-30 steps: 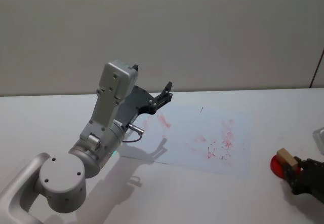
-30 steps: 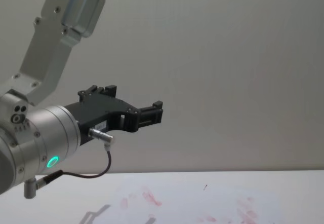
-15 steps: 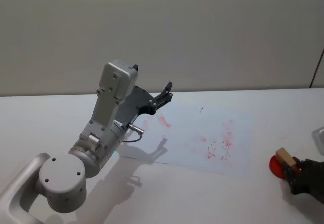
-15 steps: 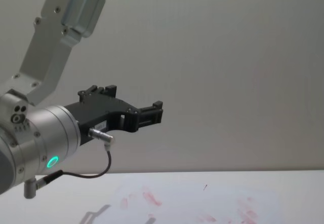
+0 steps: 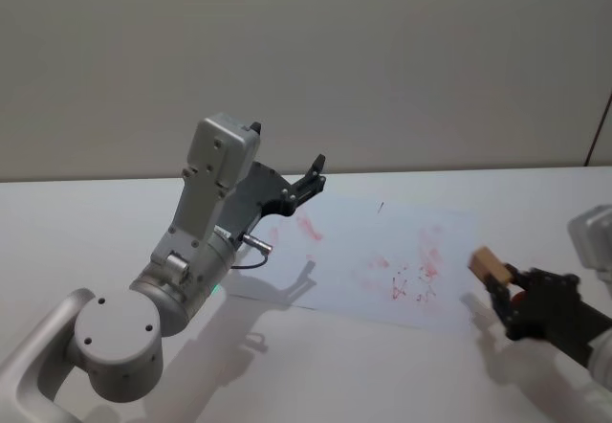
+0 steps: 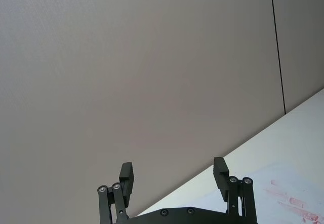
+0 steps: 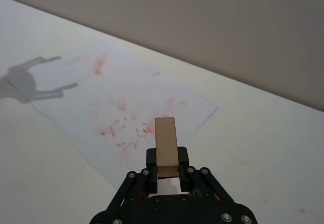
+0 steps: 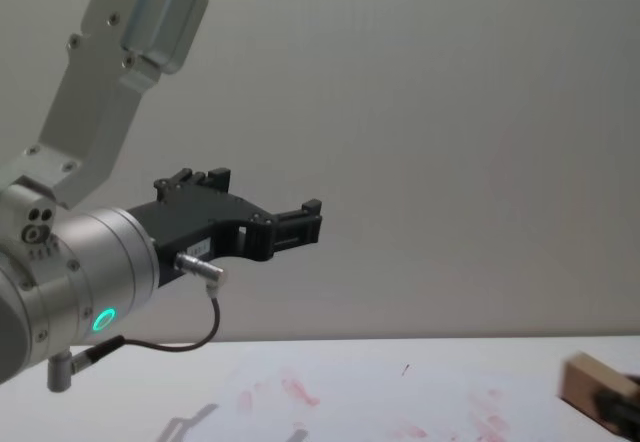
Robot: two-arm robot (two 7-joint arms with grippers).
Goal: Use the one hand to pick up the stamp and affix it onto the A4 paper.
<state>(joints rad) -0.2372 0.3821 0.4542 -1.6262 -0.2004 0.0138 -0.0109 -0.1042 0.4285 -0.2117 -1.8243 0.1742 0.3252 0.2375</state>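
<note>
Pale wall and white counter [image 5: 96,214] back the head view: one A4 paper [image 5: 382,251] lies flat, the right tool [image 5: 499,285] at its 4 o'clock clamps the one stamp [image 5: 487,266] just off the paper's edge, and the left tool [image 5: 312,176], second of two, idles raised at 10 o'clock. Left wrist view: that tool gapes wide, empty. Right wrist and chest views: the stamp is pinched by one end, so pressing may tilt it, or a short reach may ink the counter.

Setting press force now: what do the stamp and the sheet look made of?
The stamp, clamped in the right gripper: probably bare wood, matte pale tan with square-cut edges. The A4 paper: thin matte white paper, lying flat, red-smudged. The left gripper is raised, open.
</note>
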